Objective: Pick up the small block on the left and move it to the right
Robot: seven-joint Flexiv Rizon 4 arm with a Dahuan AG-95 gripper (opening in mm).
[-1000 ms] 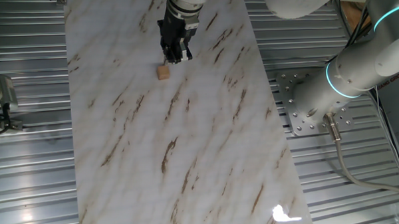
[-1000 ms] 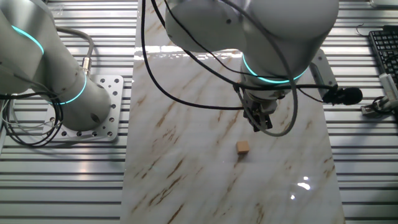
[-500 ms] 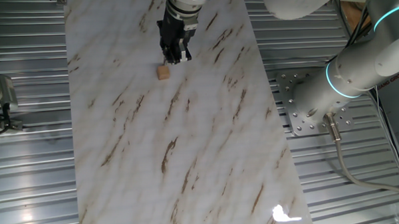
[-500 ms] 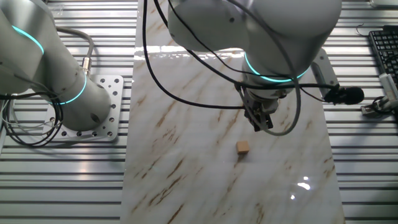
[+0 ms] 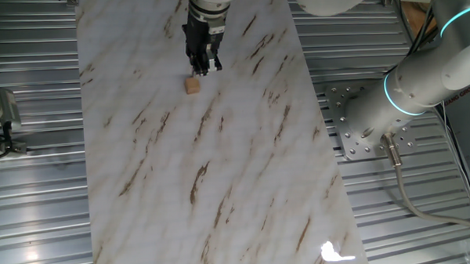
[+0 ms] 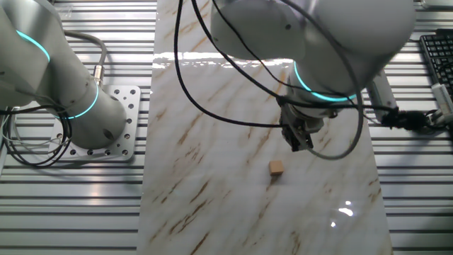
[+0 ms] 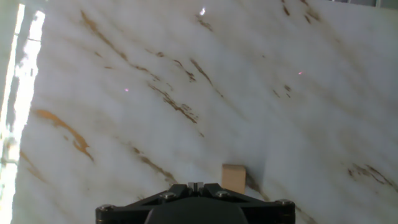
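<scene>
- Robot arm (image 6: 311, 42): you've got it leaning over the marble-pattern tabletop (image 5: 221, 187), wrist pointed down, above the work area. So you're at approach only; nothing of the pick is done yet, as far as I can judge.
- Tabletop: no marked target on the right side, so where the drop goes is your call.
- Gripper (image 5: 202, 64): it hangs just beside the small block (image 5: 192, 85), not touching it. In the other fixed view the gripper (image 6: 300, 139) is above and a bit off to one side of the block (image 6: 276, 167), w/ bare marble between them.
- Fingers: they look nearly together w/ nothing between them, but no view shows the tips cleanly. Can't tell the gap for sure.
- Small block: flat on the marble, upright, untouched. Hand view shows the block (image 7: 234, 178) just ahead of the gripper body, slightly off centre.
- Left to do: centre over the block, descend, grasp, lift, carry right, release. Basically the whole task.
</scene>
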